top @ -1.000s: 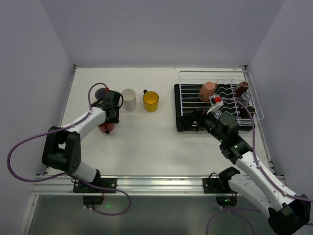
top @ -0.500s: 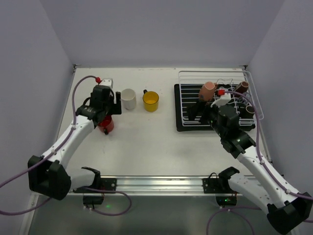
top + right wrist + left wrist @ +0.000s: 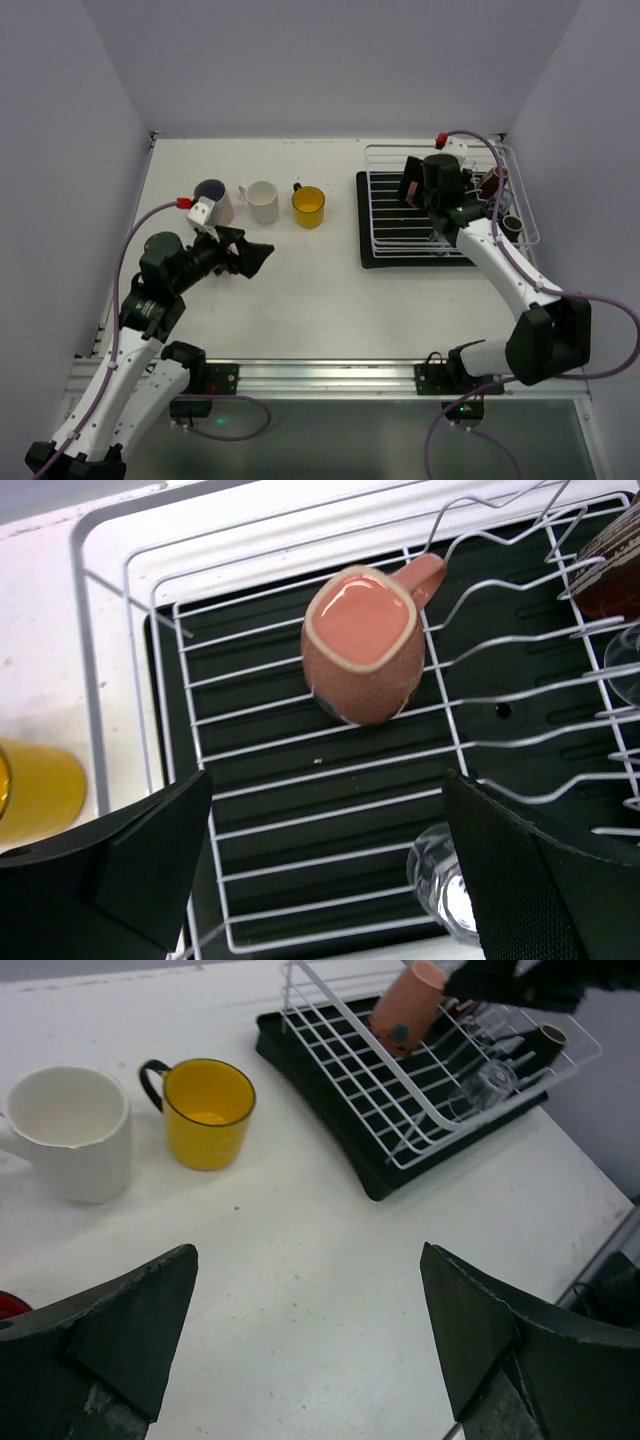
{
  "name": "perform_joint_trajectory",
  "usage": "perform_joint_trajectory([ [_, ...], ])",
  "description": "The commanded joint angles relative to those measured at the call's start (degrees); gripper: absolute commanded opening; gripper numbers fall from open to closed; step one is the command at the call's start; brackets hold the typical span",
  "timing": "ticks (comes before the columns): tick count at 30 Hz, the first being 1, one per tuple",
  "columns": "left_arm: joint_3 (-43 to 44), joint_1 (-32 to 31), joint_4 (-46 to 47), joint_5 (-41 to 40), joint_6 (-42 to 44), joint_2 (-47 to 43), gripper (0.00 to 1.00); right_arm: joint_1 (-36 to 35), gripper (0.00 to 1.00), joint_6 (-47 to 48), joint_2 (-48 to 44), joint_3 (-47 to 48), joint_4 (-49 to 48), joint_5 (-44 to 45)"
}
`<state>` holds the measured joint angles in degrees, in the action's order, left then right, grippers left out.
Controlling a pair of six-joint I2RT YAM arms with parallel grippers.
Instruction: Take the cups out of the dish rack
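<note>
The white wire dish rack (image 3: 375,215) stands on a black tray at the right. In it lie a pinkish-brown cup (image 3: 365,655), a dark brown cup (image 3: 612,572) and a clear glass (image 3: 445,890). My right gripper (image 3: 328,778) hangs open above the rack, just short of the pinkish-brown cup, with nothing between its fingers. On the table at the left stand a cream cup with a dark inside (image 3: 213,196), a white cup (image 3: 70,1132) and a yellow cup (image 3: 205,1112). My left gripper (image 3: 308,1252) is open and empty over bare table. A sliver of the red cup (image 3: 6,1305) shows at its left.
A small dark-mouthed cup (image 3: 512,224) sits at the rack's right rim. Wavy wire dividers (image 3: 520,630) rise beside the pinkish-brown cup. Walls close in the table on the left, far and right sides.
My left gripper opened, let go of the red cup and rose well above the table. My right arm swung to the far side, over the rack above the pinkish-brown cup.
</note>
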<state>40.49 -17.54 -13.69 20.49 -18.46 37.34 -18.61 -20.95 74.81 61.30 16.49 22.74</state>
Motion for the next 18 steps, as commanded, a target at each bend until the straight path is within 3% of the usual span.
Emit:
perform_joint_trajectory([
  [1,-4.8,-1.4,4.9,9.8,-1.4,-4.3,0.97,1.6,0.99,1.4,5.0,7.3,0.6,4.2],
  [8,-4.2,-6.3,2.5,4.6,0.5,-4.7,0.98,2.2,0.99,1.2,18.1,16.0,1.2,6.7],
  [18,-3.8,-8.1,1.8,5.1,1.1,-4.5,0.98,5.1,0.99,-0.9,26.2,19.7,1.6,6.6],
])
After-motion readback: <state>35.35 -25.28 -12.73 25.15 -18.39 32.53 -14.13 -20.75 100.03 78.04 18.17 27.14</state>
